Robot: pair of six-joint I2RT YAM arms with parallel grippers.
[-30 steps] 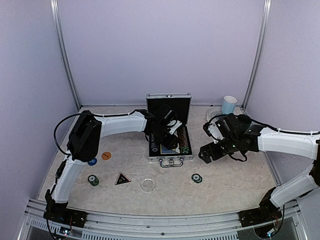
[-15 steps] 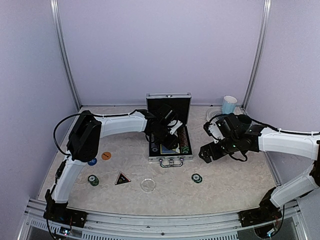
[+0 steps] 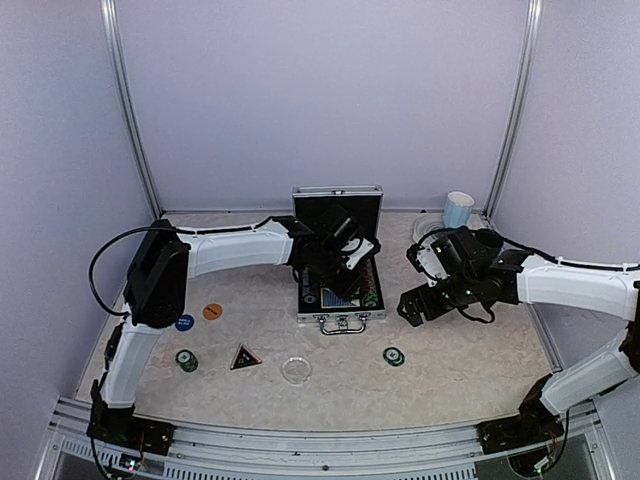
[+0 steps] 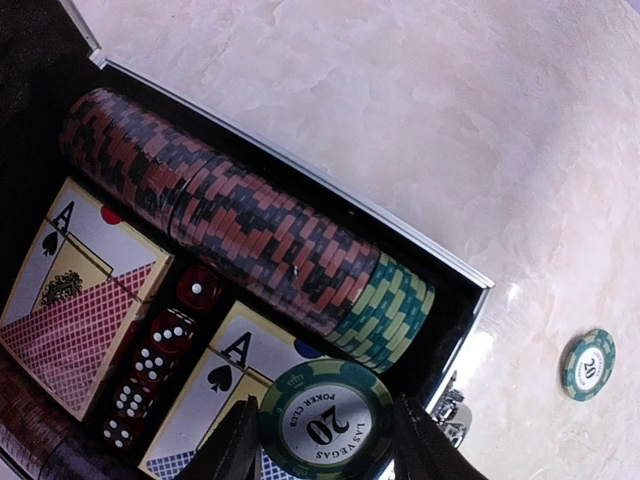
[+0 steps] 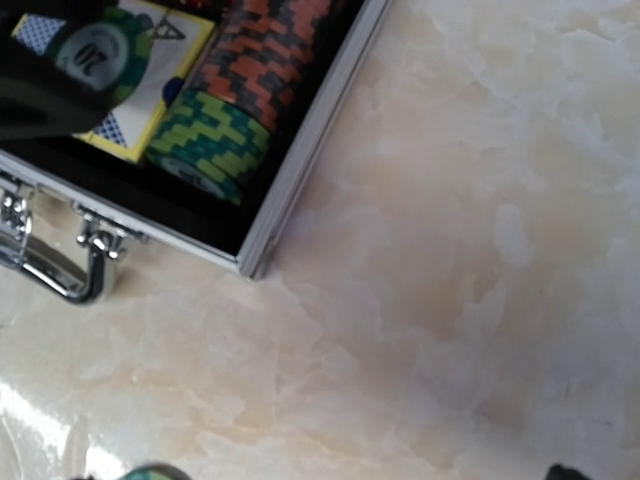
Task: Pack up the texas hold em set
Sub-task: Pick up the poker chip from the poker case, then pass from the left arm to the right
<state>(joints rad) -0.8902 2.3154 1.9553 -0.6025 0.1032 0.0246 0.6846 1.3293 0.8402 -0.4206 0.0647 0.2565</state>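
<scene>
Left gripper [image 3: 346,274] shifted, marbled table [image 3: 460,350], lilac walls [image 3: 320,100]

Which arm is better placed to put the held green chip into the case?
Left. Its tool grips the green chip over the open case, near the green end of the chip row. The right tool stands open and empty beside the case.

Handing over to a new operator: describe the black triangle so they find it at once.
In the top view, start at the open silver briefcase in the middle and move down and left. The black triangle lies flat between a green chip stack on its left and a clear disc on its right. It alone is three-cornered; its neighbours are round.
</scene>
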